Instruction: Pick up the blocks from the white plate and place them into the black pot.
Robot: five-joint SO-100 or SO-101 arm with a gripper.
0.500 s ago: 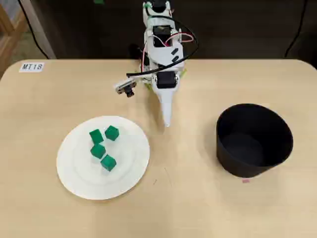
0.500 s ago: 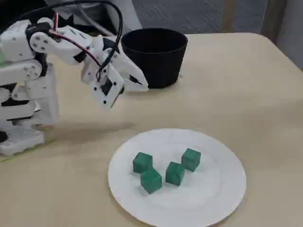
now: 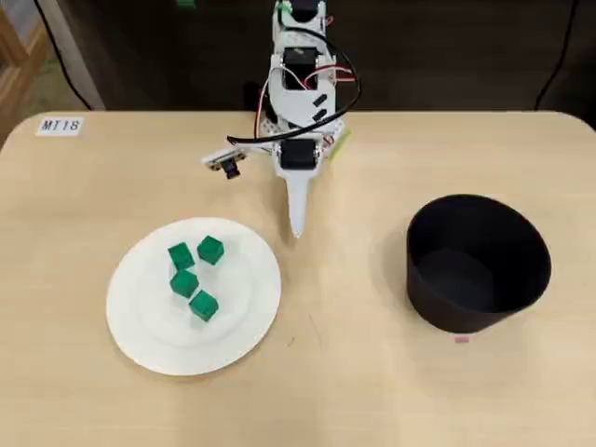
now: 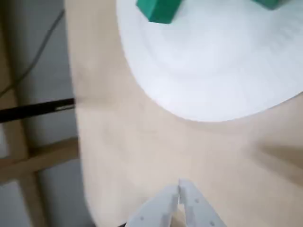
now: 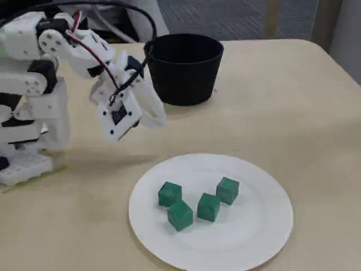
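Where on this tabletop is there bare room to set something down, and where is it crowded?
Bare wood lies between the large white plate and the matte black pot, and along the near edge below both in the overhead view. The plate's middle is crowded by four green cubes. The white gripper hangs over the patch behind the plate.

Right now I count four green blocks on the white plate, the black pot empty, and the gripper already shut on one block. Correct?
Not quite. The gripper holds nothing: the wrist view shows its jaws together over bare table, short of the white plate. All four green blocks lie on the plate and the black pot is empty in the overhead view.
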